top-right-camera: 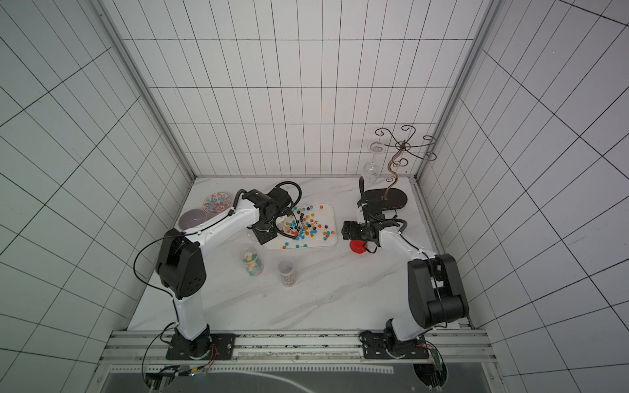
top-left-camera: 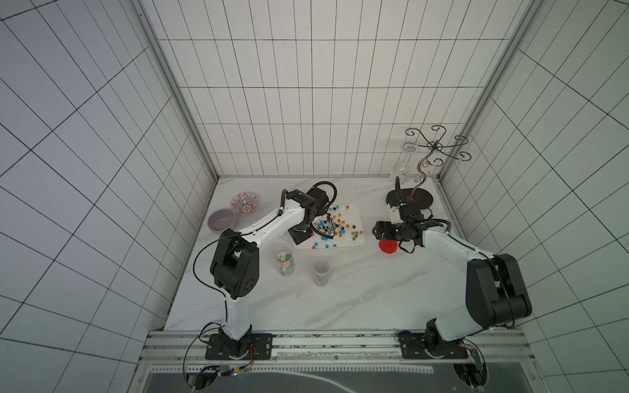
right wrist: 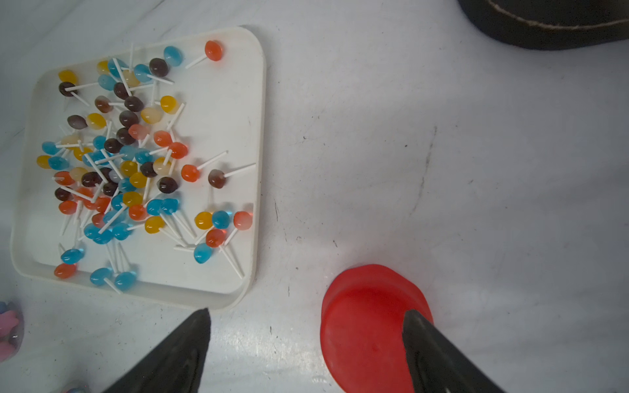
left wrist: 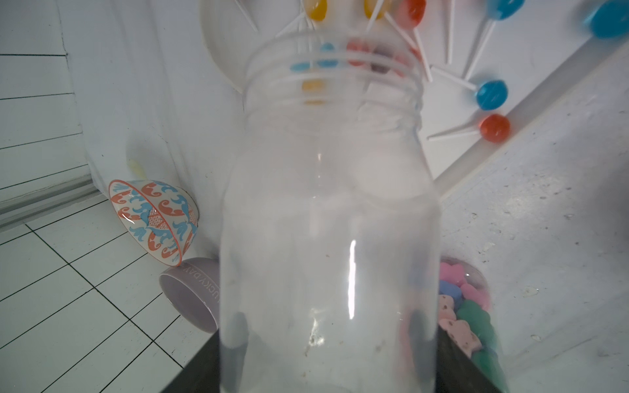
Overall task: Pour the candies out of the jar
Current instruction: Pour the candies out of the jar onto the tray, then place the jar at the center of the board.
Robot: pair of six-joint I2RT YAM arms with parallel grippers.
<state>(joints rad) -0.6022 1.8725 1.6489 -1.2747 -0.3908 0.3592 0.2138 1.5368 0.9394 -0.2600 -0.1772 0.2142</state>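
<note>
My left gripper (left wrist: pixel 328 347) clamps the clear jar (left wrist: pixel 326 211) at its base end, which leaves the open mouth free ahead of the fingers. The jar's long axis runs straight out from the gripper and appears tipped downward, with the mouth over the nearest edge of the white tray (right wrist: pixel 235 102). The candies (right wrist: pixel 129 163), lollipops on white sticks, lie scattered in that tray, and the jar looks empty. My right gripper (right wrist: pixel 306 312) hangs spread just above the red lid (right wrist: pixel 367 306), holding nothing and well aside from the pour.

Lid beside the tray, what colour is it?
Red lid, best in the right wrist view.
</note>
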